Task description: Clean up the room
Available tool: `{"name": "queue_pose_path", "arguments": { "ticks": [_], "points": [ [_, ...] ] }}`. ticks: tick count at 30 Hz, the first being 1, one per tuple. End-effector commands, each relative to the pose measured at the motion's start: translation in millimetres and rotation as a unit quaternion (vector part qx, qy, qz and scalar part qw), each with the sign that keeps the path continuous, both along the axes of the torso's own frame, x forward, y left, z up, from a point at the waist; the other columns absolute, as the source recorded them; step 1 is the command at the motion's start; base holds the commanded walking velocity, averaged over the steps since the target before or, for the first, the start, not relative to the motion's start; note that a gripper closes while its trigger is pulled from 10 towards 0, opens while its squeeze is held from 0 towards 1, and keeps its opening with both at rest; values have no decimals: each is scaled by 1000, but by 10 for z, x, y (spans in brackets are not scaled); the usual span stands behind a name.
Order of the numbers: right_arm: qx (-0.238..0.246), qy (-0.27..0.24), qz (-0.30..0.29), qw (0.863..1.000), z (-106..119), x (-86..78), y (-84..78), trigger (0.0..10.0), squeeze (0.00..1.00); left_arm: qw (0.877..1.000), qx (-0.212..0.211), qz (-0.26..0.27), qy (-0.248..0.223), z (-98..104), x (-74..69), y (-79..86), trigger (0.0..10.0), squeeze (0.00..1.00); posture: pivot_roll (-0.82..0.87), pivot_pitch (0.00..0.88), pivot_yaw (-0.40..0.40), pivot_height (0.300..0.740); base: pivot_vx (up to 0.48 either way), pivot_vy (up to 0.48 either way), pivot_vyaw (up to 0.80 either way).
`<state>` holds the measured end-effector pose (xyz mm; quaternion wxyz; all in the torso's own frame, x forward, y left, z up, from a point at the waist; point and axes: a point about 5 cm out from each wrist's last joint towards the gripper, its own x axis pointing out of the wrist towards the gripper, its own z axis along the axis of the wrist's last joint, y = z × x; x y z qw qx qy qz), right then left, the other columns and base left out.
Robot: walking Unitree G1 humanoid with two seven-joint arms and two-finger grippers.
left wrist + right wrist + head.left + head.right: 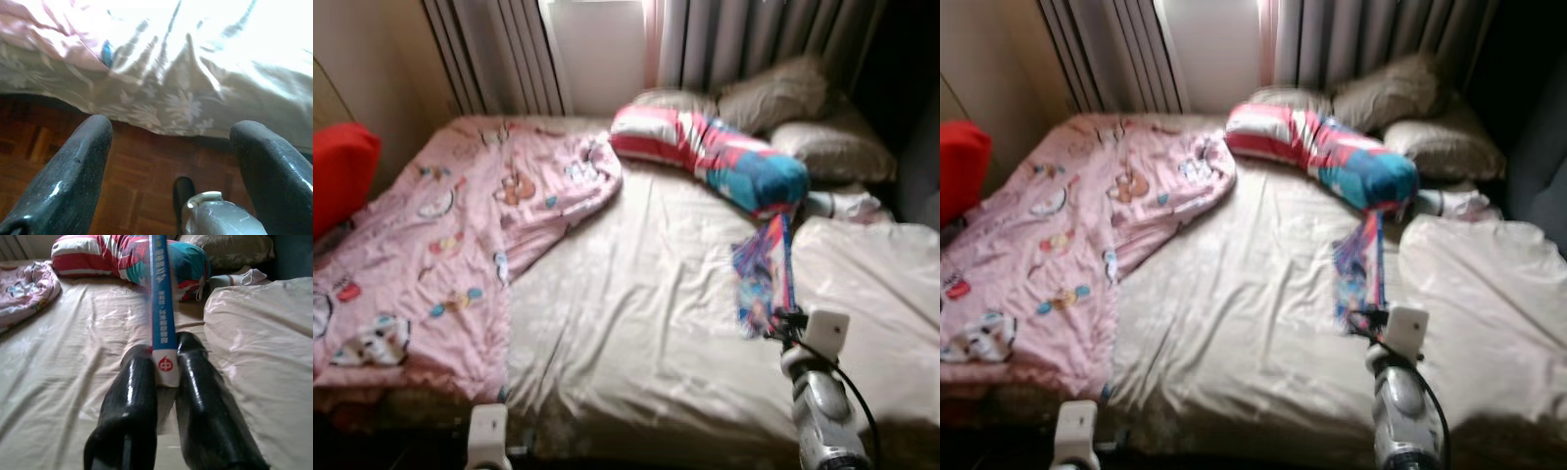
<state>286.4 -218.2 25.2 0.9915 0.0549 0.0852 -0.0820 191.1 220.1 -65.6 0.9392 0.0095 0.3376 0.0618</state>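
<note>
Parquet floor: brown wood blocks are showing at the foot of the bed, where the left gripper is hanging low with its jaws spread wide and holding nothing.
Right gripper: it is reaching out over the near edge of the mattress, jaws pressed onto the spine of a thin blue book and holding it edge-up above the sheet.
Book: the colourful cover is standing just short of the bolster, with its white spine foot sitting between the two black fingers.
Bed: a cream sheet is lying creased across the middle, and a pale duvet is bunching on the robot's right.
Pink blanket: printed with cartoon animals, it is sprawling unfolded over the left half and drooping over the near edge.
Bolster: striped red, white and blue, it is lying slantwise near the head, with grey pillows heaped behind it against the curtains.
Red cushion: it is resting at the far left edge.
Progress: the tidy-up is looking early; the book is picked up but not yet put away, and the blanket, duvet and pillows are likely waiting to be straightened.
</note>
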Motion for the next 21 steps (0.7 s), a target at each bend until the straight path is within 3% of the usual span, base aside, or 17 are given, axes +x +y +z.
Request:
{"name": "queue_pose_path", "arguments": {
  "ticks": [1,13,21],
  "points": [
    [1,-26,1,1000,100,70,22,10000,0,1000,10,8,7,-2,-37,91,10000,0,-37,6,12,740,0,0,0],
    [2,-21,3,1000,92,77,21,10000,0,1000,1,12,6,-6,-41,81,10000,0,-38,4,11,740,0,0,0],
    [0,-17,7,1000,82,74,25,10000,0,1000,-3,9,10,-18,-51,66,10000,0,-39,0,9,740,0,0,-723]
  ]
}}
